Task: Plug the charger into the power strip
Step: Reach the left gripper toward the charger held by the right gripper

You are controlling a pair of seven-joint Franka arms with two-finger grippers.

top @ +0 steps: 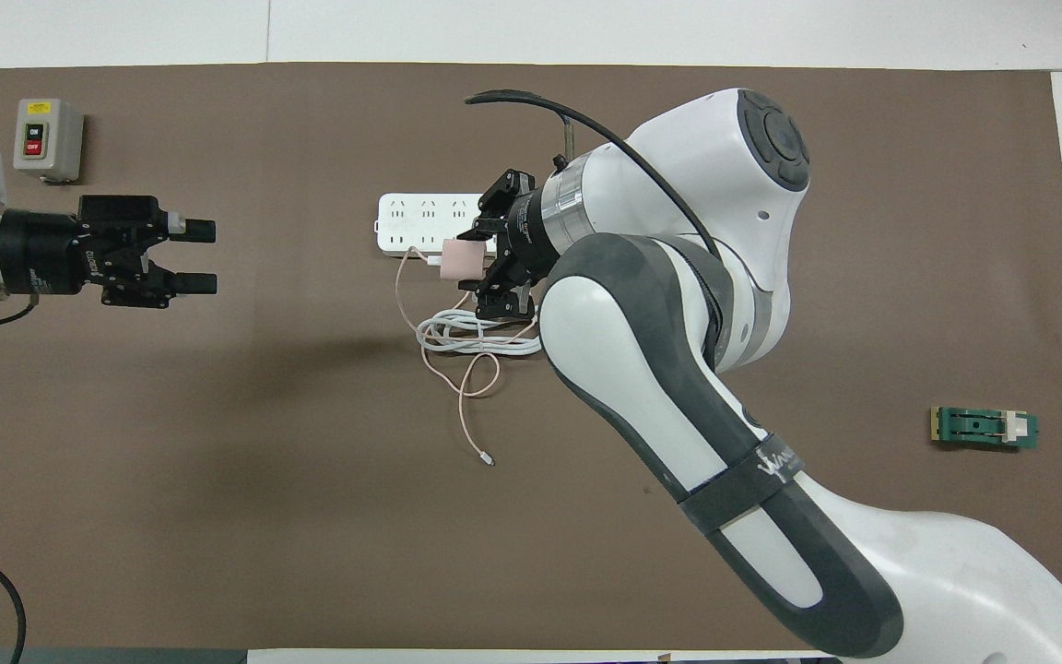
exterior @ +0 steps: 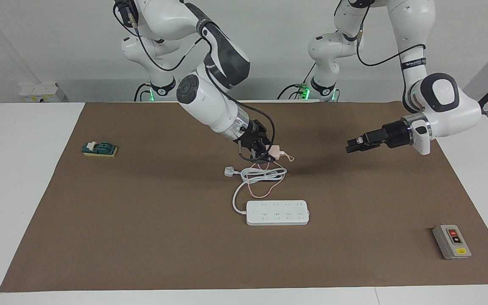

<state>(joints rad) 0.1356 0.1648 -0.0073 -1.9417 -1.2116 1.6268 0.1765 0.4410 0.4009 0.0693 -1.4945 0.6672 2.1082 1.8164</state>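
The pale-pink charger hangs above the mat, gripped by my shut right gripper. Its thin pink cable trails down over a coiled white cord. The white power strip lies flat on the mat, farther from the robots than the coil, its sockets facing up. In the overhead view the right arm hides part of the strip. My left gripper is open and empty, level in the air, pointing toward the charger from the left arm's end.
The strip's thick white cord lies coiled under the charger, with a white plug beside it. A grey button box stands at the left arm's end. A green switch block sits at the right arm's end.
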